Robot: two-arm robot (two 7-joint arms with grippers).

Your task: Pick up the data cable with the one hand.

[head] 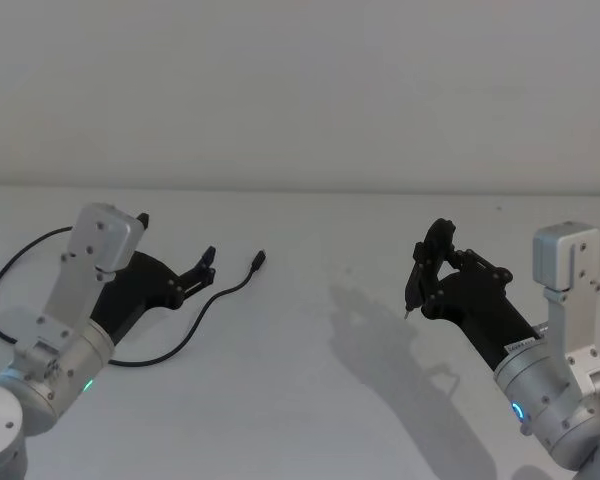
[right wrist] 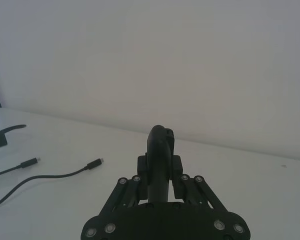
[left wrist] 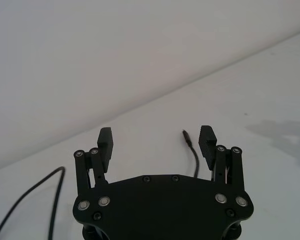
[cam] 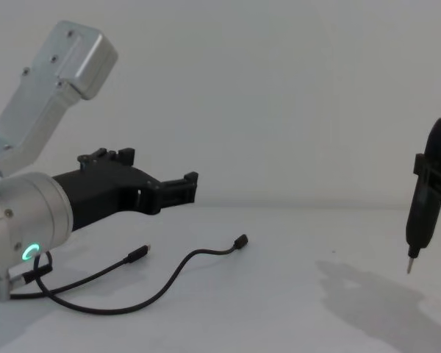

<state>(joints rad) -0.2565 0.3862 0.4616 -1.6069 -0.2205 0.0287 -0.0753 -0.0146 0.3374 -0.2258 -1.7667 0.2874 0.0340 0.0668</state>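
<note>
White table (head: 310, 225) — thin data cable (head: 220, 295) curls below left gripper (left wrist: 157, 137), jaws parted.

Site: a robotics laboratory test bench. A plain white matte tabletop (head: 280, 420) meets a bare white wall (head: 300, 80). Two silver cylindrical robot arms stand over the surface. The left arm (cam: 29, 213) bears a green glowing ring (cam: 29, 252), the right arm (head: 545, 390) a blue glowing ring (head: 518, 411). A grey metal box-shaped housing (head: 105, 238) with screw heads tops the left wrist. The right gripper (right wrist: 160, 170) clamps a black pen-like metal-tipped tool (cam: 415, 224) clear of the table. A thin black data cable (cam: 169, 276) lies loose on the tabletop.
</note>
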